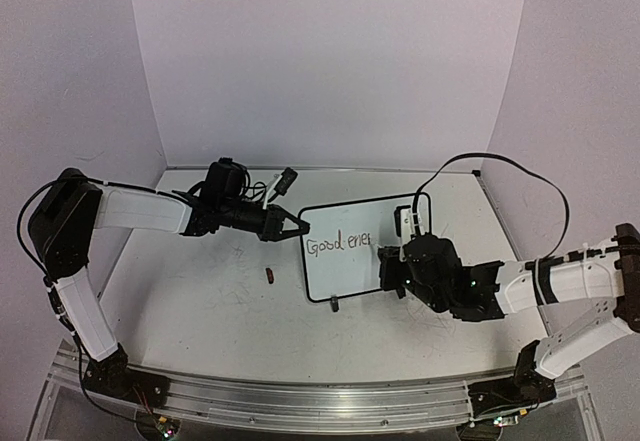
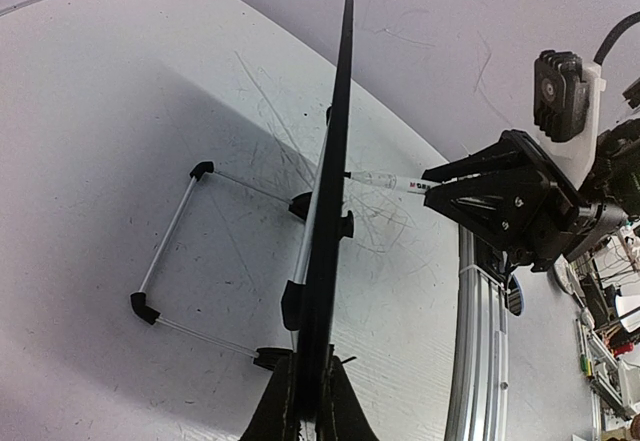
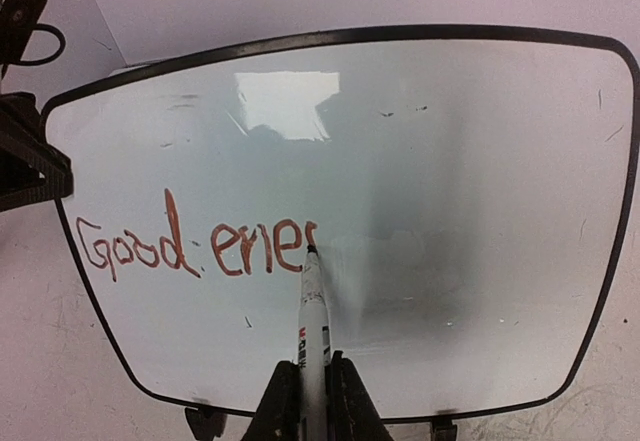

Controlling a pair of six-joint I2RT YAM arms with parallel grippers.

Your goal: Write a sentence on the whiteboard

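The whiteboard [image 1: 365, 246] stands upright at the table's middle; it fills the right wrist view [image 3: 450, 191] and shows edge-on in the left wrist view [image 2: 335, 161]. The sentence [image 3: 195, 246] reads "Good ener" in red-brown marker, also legible in the top view [image 1: 338, 245]. My left gripper [image 2: 310, 411] is shut on the board's left edge [image 1: 298, 226]. My right gripper [image 3: 312, 401] is shut on a white marker [image 3: 314, 311], its tip touching the board at the last letter. The marker also shows in the left wrist view [image 2: 385, 183].
A small dark marker cap [image 1: 271, 276] lies on the table left of the board. The board's wire stand [image 2: 175, 251] reaches out behind it. An aluminium rail [image 2: 480, 361] runs along the table's near edge. White walls enclose the back and sides.
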